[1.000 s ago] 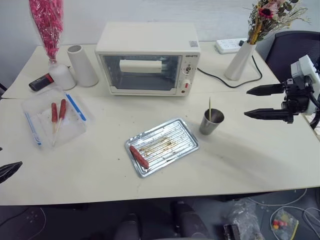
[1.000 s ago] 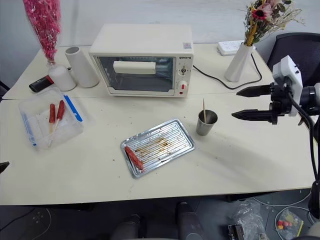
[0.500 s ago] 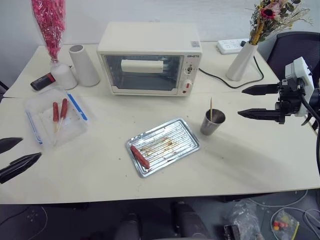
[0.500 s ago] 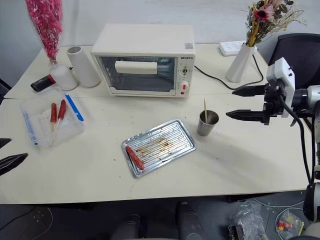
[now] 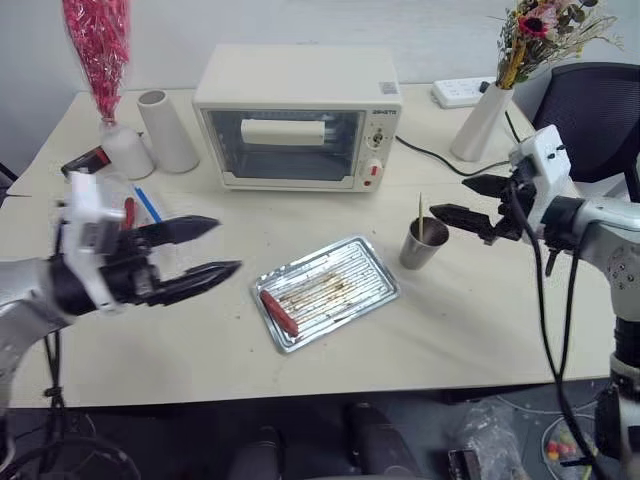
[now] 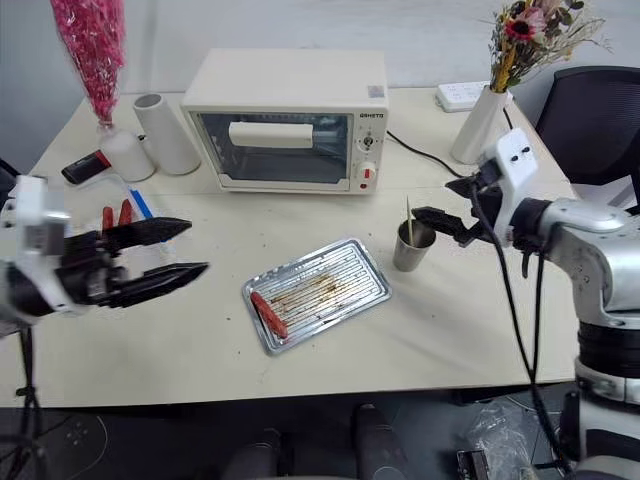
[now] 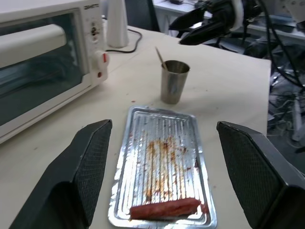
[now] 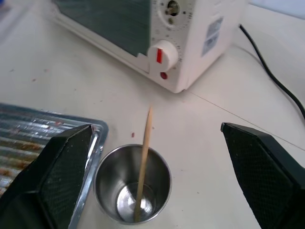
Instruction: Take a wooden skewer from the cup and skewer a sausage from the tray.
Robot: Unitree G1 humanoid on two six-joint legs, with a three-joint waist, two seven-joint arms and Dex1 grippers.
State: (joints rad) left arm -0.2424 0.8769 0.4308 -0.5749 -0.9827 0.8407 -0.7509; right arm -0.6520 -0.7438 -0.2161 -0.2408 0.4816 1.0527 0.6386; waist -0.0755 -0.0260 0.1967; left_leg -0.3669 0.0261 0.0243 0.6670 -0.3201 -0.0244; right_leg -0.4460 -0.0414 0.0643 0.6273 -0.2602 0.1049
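Note:
A single wooden skewer (image 5: 420,215) stands in the steel cup (image 5: 422,244) at the table's middle right. My right gripper (image 5: 448,197) hovers just right of and above the cup, open, fingers pointing left; the right wrist view looks down on the skewer (image 8: 144,157) in the cup (image 8: 132,191) between its fingers. The silver tray (image 5: 345,270) lies left of the cup, with one dark-red sausage (image 5: 279,313) at its near left end. My left gripper (image 5: 228,245) is open and empty in the air left of the tray, pointing at it; the sausage (image 7: 164,208) lies ahead of it.
A white toaster oven (image 5: 297,115) stands behind the tray. A tall white cup (image 5: 165,130) and a pink bouquet (image 5: 95,50) are back left. A clear container (image 5: 145,205) sits partly behind my left arm. A vase (image 5: 480,120), power strip (image 5: 460,92) and cable are back right.
My left arm has swung in from the table's left edge toward the tray. My right gripper has moved left to the cup and turned; both stayed open.

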